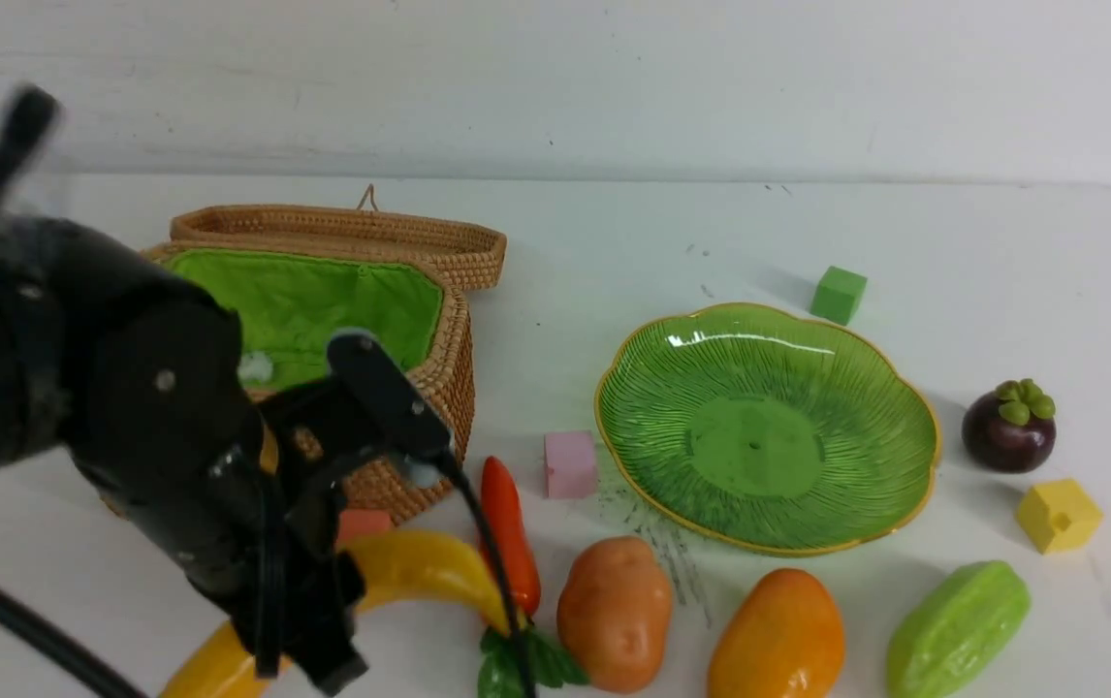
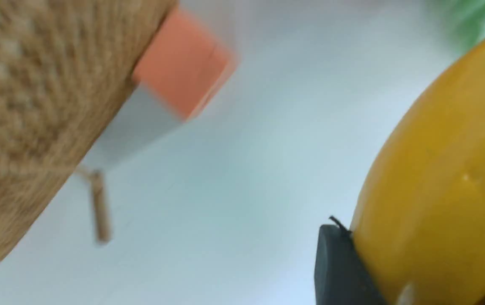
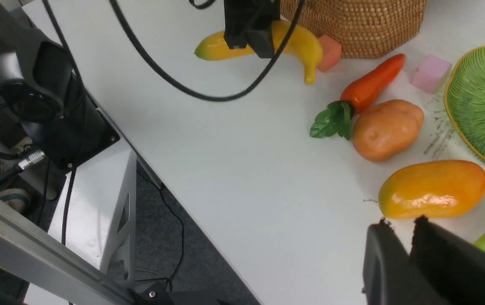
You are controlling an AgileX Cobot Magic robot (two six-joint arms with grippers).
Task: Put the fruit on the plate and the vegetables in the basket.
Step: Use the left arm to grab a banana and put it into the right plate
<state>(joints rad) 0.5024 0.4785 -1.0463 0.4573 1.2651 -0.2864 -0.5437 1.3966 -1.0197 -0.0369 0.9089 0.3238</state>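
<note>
My left gripper (image 1: pixel 308 630) is shut on the yellow banana (image 1: pixel 420 567) near the table's front edge, just in front of the wicker basket (image 1: pixel 439 378); in the left wrist view the banana (image 2: pixel 437 169) fills the space between the fingers. The carrot (image 1: pixel 509 533), potato (image 1: pixel 614 611) and mango (image 1: pixel 777 635) lie in a row to the right. The green plate (image 1: pixel 904 388) is bare, and the mangosteen (image 1: pixel 1008 431) sits to its right. My right gripper (image 3: pixel 401 222) hovers high above the table, shut to a thin slit and holding nothing.
Foam cubes are scattered about: orange (image 1: pixel 362 523) against the basket, pink (image 1: pixel 570 463), green (image 1: pixel 839 294), yellow (image 1: pixel 1058 516). A ribbed light green toy (image 1: pixel 958 630) lies at front right. The basket lid (image 1: pixel 342 228) stands open behind. The table edge (image 3: pixel 208 228) drops off.
</note>
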